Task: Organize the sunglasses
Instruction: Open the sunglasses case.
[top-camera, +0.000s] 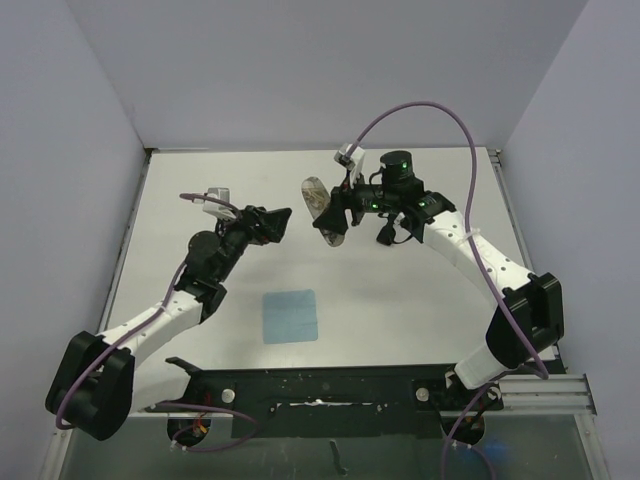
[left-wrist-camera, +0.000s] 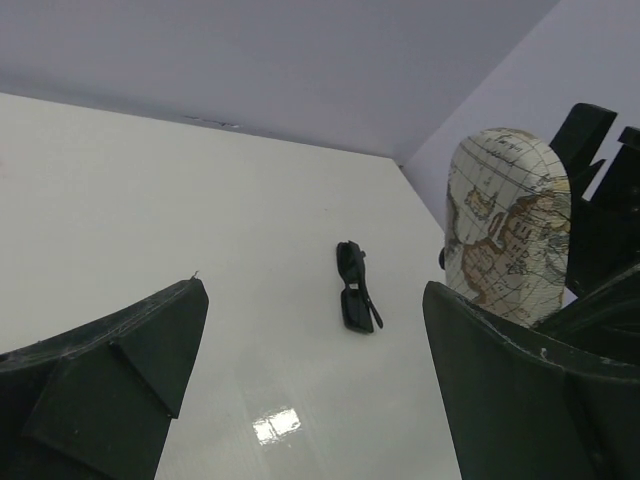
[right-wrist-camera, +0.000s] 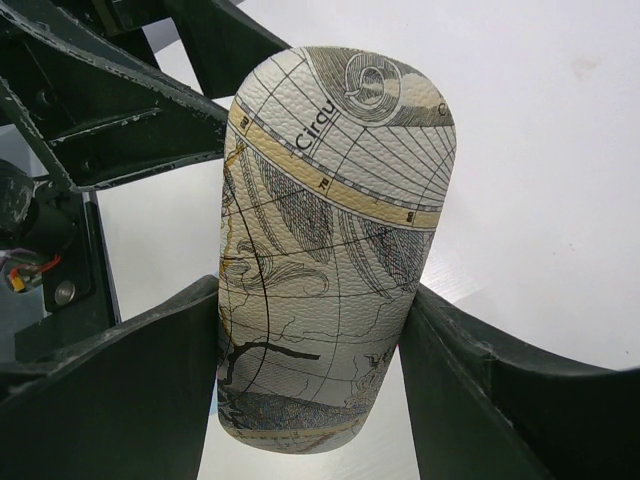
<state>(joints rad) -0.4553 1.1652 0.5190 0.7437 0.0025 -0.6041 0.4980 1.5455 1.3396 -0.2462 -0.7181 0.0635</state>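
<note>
The sunglasses (left-wrist-camera: 355, 287) are small, all black and folded, lying on the white table ahead of my left gripper (left-wrist-camera: 312, 300); I cannot make them out in the top view. My left gripper (top-camera: 276, 222) is open and empty, with its fingers well short of the sunglasses. My right gripper (top-camera: 340, 212) is shut on the oblong case (right-wrist-camera: 330, 250), which is closed, has a map print and is held off the table. The case (top-camera: 318, 200) also shows at the right of the left wrist view (left-wrist-camera: 505, 220), just beyond the left gripper's right finger (left-wrist-camera: 500, 380).
A light blue square cloth (top-camera: 290, 315) lies flat on the table (top-camera: 400, 300) near the front, between the two arms. Grey walls close the table at the back and sides. A black rail (top-camera: 330, 385) runs along the near edge.
</note>
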